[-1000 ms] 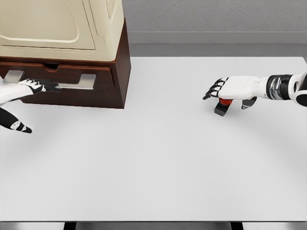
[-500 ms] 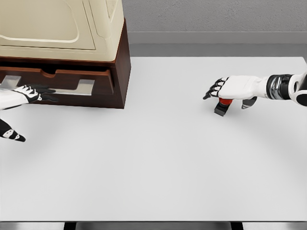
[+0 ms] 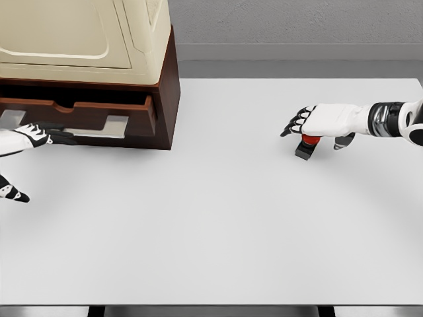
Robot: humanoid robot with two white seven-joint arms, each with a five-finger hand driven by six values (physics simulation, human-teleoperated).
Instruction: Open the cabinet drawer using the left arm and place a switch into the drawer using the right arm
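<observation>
Head view is showing the dark wooden drawer partly out; the left hand is hooking its fingers on the flat metal handle. Right hand is hovering with spread fingers over the small black switch with red top, probably not gripping it yet. Placing remains.

cabinet: on surface, far left corner | drawer: low in cabinet front, pulled out | left robot hand: at drawer handle, left edge | switch: on surface, right side, well apart from cabinet | right robot hand: directly over switch
</observation>
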